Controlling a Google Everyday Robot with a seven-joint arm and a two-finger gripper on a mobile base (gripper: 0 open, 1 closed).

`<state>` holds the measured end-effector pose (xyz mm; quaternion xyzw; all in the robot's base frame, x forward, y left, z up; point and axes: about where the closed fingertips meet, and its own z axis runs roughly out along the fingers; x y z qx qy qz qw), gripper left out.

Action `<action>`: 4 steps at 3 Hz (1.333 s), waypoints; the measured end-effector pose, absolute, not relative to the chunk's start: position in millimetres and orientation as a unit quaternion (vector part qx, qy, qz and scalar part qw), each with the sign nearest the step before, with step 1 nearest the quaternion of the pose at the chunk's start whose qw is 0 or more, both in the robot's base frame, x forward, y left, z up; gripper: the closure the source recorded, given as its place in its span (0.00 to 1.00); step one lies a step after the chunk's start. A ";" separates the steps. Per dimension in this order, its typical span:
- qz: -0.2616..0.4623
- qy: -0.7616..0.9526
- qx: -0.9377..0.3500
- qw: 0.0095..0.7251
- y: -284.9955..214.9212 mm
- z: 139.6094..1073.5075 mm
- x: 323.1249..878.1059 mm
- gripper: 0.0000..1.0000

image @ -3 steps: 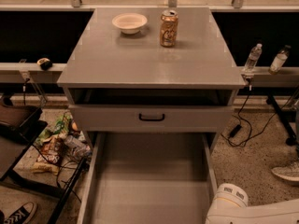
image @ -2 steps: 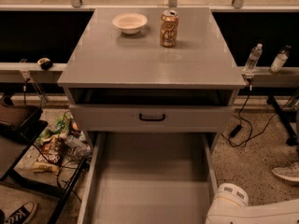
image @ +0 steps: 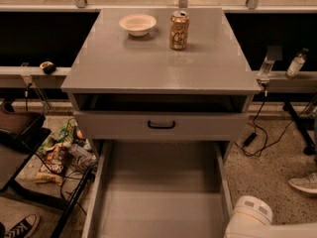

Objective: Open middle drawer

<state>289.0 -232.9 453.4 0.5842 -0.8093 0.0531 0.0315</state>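
Nearest, by the desk's front right corner, a white rounded joint of the robot arm (image: 252,213) shows at the lower right. The gripper itself lies outside the frame, so its grip cannot be told.

Just left of that joint, the middle drawer (image: 161,197) stands pulled far out from the front edge of the desk (image: 148,66). Its shallow grey tray runs toward the viewer and its front panel is cut off by the bottom of the frame.

Above and behind the tray sits the upper drawer (image: 109,126), its grey front bearing a black bar handle (image: 161,125) at the middle. A dark gap shows between this front and the desk's front edge.

On the floor off the front left corner lies a heap of snack packets (image: 59,150), and off the right edge a grey shoe (image: 303,183).

Toward the desk's far edge, a pale bowl (image: 137,23) rests left of centre, and a drink can (image: 179,29) stands upright near it on its right, apart from it. Beyond the right edge, two clear bottles (image: 297,62) stand on a rail.
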 end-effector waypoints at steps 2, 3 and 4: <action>0.124 -0.830 0.543 0.008 -273.4 577.1 265.4 0.00; 0.141 -0.864 0.483 -0.008 -303.8 694.7 271.1 0.00; 0.136 -0.854 0.503 -0.007 -315.4 748.9 280.7 0.00</action>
